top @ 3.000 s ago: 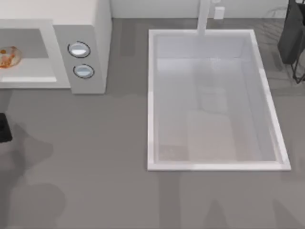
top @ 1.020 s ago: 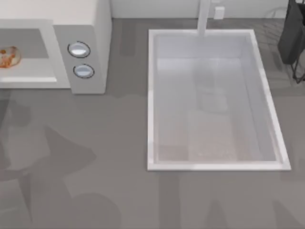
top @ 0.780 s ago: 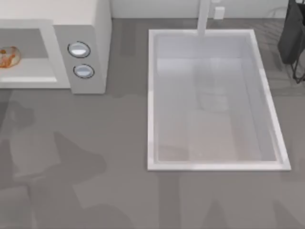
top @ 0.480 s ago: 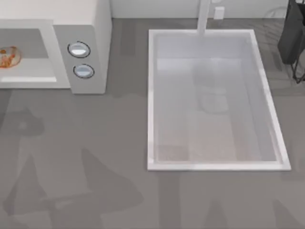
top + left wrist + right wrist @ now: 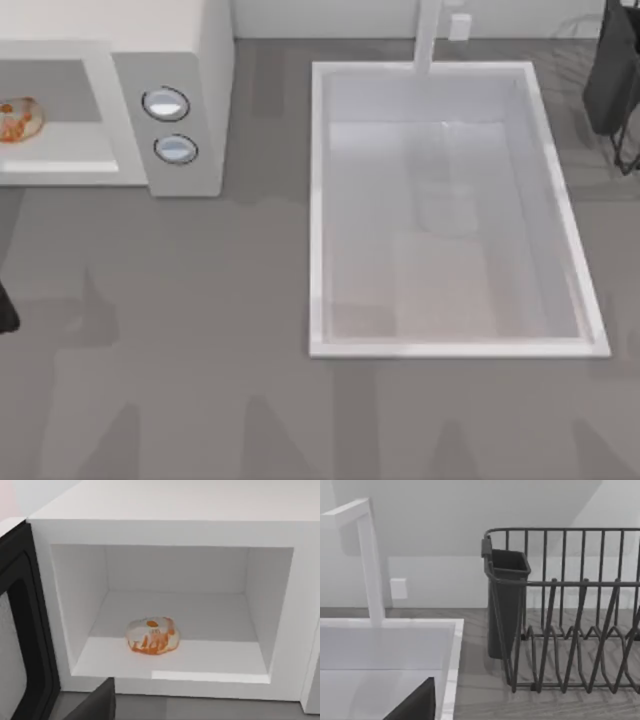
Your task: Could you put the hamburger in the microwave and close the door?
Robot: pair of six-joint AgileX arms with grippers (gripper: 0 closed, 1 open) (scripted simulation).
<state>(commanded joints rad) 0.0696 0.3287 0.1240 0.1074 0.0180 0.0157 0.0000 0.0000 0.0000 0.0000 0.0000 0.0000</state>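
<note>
Orange-patched hamburger is sitting inside the microwave, ahead of the left tool, whose opening I cannot tell. Beside that tool the door is standing open; a glancing push risks leaving it ajar.

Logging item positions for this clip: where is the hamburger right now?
The hamburger sits on the floor of the microwave cavity, at the top view's far left, with the door open.
</note>
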